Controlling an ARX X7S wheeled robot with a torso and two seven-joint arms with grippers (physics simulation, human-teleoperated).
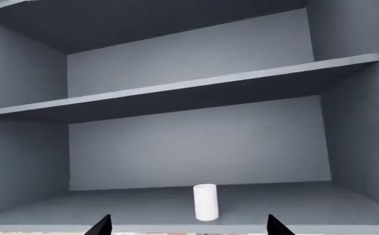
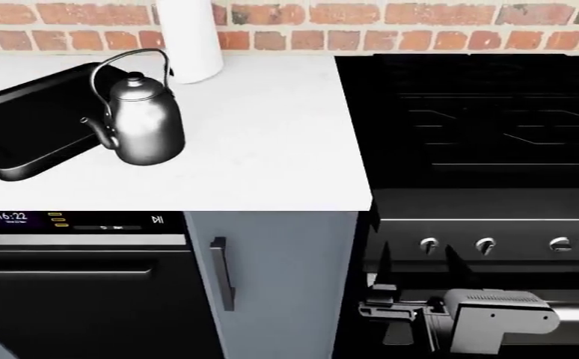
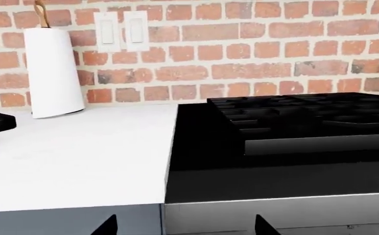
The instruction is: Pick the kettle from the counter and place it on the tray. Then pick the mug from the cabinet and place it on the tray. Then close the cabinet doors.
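1. White mug [image 1: 205, 201] upright on the lowest grey cabinet shelf [image 1: 294, 203], near its front edge, ahead of the left tool [image 1: 188, 226] and roughly centred between its two black fingertips [image 1: 101, 226].
2. Left tool spread wide, holding nothing, short of the mug and not touching it.
3. Silver kettle [image 2: 142, 120] standing on the white desk just right of the black tray [image 2: 25, 123], spout turned toward the tray's middle, arched handle upright.
4. Tray lying on the white desk [image 2: 269, 142], at the left of the head view, with a white paper-towel roll [image 2: 191, 37] just behind it against the brick wall [image 3: 261, 54].
5. Right tool [image 3: 184, 226] also spread wide and empty, in front of the desk edge where it meets the black stove [image 2: 474, 112], pointing at the wall.
6. Kettle and tray well off to one side of the right tool; only a dark sliver of them seen at the edge of its wrist view.
7. Right arm [image 2: 489, 318] low in front of the stove knobs [image 2: 485, 244] in the head view.
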